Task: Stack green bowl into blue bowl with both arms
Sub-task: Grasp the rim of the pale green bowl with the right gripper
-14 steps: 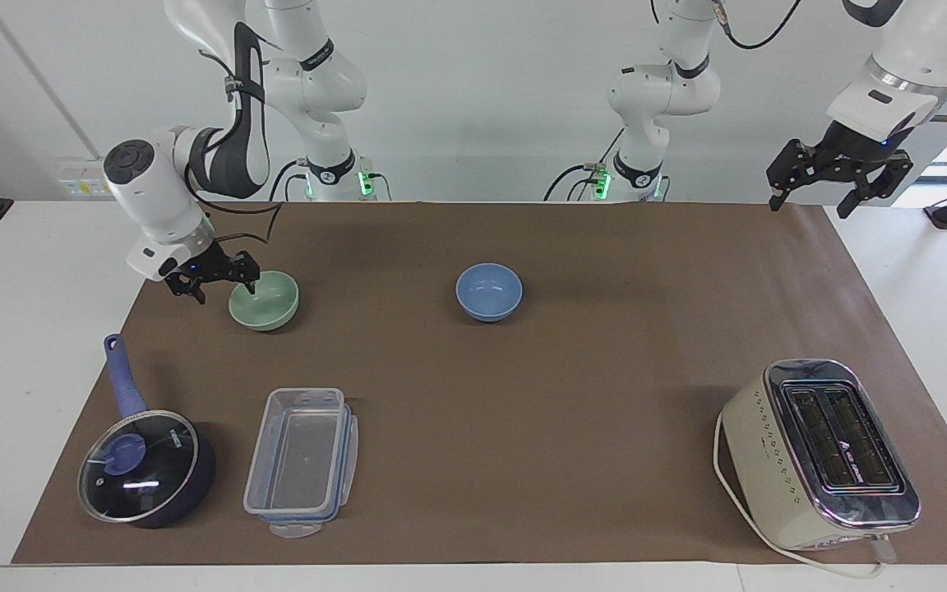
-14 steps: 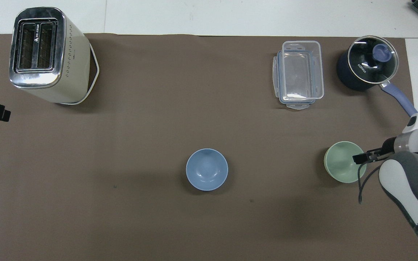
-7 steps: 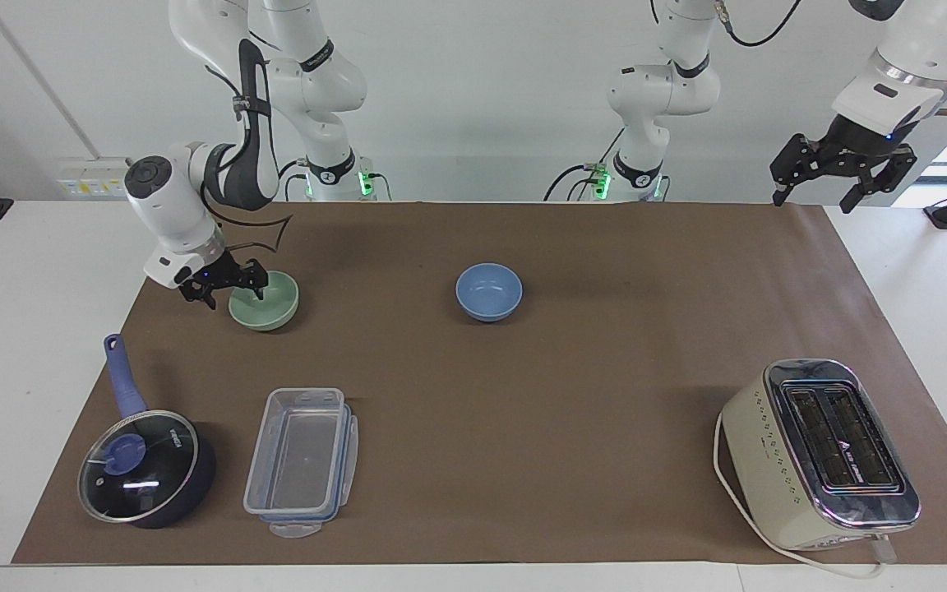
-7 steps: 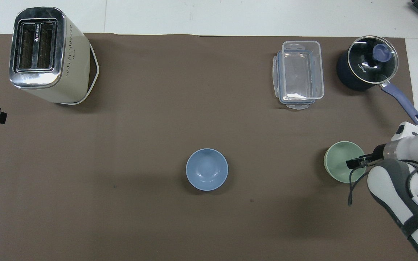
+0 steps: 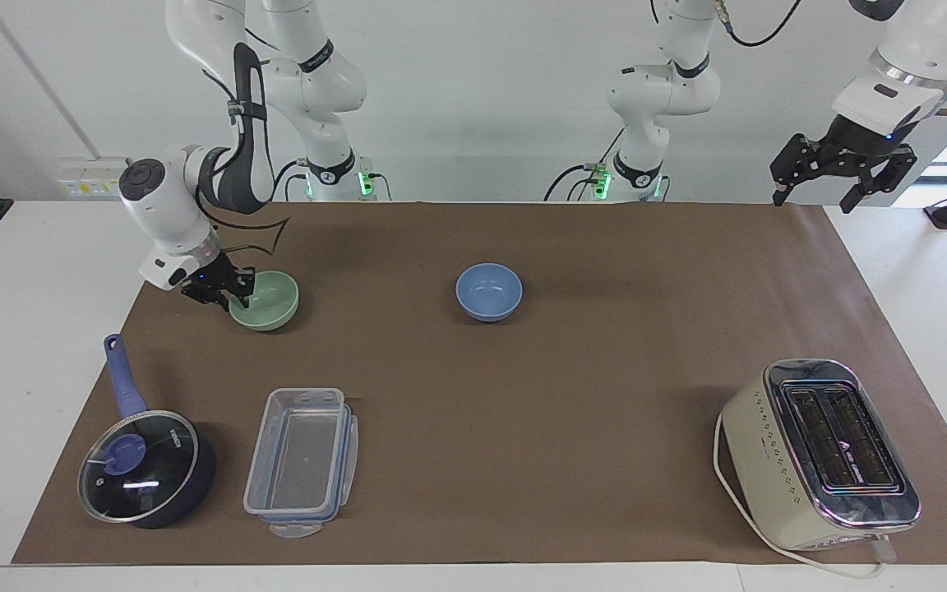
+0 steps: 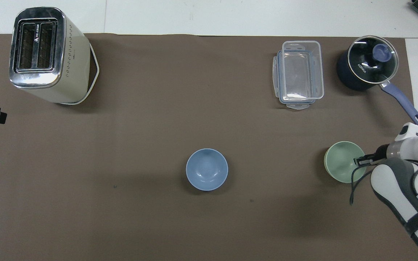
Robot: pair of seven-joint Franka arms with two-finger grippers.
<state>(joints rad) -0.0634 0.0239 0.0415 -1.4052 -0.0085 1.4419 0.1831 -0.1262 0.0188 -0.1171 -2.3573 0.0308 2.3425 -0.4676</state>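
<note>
The green bowl is a small round pale mint-green bowl with a plain matte surface, standing upright on the brown mat toward the right arm's end of the table. The right gripper is down at the bowl's rim on the side away from the blue bowl, its fingers still closing onto that rim.

The blue bowl, a light periwinkle twin of the same size, sits upright near the middle of the mat, well apart from the green one.

The left gripper hangs high over the mat's corner at the left arm's end, waiting, fingers spread apart.

Farther from the robots lie a lidded dark blue saucepan, a clear plastic container just beside it, and a cream toaster.
</note>
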